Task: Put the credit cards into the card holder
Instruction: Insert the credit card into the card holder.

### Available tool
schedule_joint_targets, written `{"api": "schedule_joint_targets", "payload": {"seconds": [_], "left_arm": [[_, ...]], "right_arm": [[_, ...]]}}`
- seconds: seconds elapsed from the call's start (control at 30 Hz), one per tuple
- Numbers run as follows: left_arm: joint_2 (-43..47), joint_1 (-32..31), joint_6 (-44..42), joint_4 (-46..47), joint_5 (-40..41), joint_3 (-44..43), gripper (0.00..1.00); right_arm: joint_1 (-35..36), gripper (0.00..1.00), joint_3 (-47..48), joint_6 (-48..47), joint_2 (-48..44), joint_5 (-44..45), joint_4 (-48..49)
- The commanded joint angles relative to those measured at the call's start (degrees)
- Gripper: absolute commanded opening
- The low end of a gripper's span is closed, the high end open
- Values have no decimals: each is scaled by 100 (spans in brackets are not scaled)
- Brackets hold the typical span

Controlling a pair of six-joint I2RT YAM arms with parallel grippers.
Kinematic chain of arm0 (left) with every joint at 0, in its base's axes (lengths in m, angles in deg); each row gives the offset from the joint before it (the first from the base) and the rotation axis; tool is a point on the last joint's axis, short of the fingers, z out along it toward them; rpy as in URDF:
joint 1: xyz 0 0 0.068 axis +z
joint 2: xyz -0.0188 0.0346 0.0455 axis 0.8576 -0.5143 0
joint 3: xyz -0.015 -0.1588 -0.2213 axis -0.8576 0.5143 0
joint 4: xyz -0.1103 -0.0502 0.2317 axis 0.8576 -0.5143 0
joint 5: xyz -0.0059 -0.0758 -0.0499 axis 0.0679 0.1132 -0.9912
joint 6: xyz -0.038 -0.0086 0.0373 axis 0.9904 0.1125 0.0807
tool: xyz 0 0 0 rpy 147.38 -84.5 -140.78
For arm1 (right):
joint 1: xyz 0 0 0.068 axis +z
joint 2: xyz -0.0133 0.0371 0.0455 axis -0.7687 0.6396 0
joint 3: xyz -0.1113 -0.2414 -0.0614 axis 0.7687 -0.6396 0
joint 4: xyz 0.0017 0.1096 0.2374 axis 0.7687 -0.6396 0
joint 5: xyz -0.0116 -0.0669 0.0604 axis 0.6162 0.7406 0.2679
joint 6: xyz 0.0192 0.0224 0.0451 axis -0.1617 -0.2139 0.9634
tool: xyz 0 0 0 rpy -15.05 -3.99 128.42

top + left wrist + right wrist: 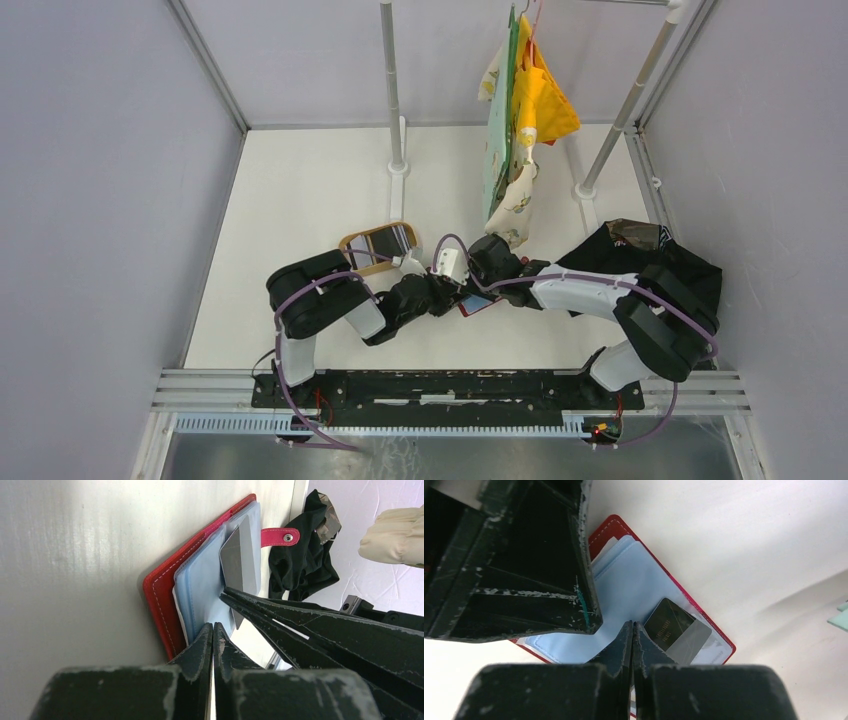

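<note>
The card holder (480,306) is a red wallet lying open on the table, its grey-blue lining (634,575) facing up and its snap tab (280,536) sticking out. One credit card (674,628), dark and grey, sits partly inside a lining pocket; it also shows as a grey card (240,562) in the left wrist view. My left gripper (213,625) is shut, its tips against the lining's near edge. My right gripper (632,624) is shut too, tips at the card's corner. More cards (390,240) lie in a tan oval tray (352,245).
A black cloth (650,260) is heaped at the right, under the right arm. Coloured cloths (520,120) hang from a rail at the back, between two upright poles (392,90) (625,110). Grey walls close in both sides.
</note>
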Motion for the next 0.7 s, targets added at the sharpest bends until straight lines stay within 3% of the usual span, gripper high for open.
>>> {"api": "schedule_joint_targets", "payload": {"seconds": [0.0, 0.47, 0.67], "left_arm": [[-206, 19, -276, -473, 247, 195, 4], [-220, 24, -284, -444, 269, 205, 4], [-165, 25, -421, -450, 208, 129, 4]], "right_arm": [[-36, 2, 101, 86, 44, 548, 140], [-269, 2, 17, 45, -178, 1005, 239], [-284, 3, -41, -123, -561, -674, 2]]}}
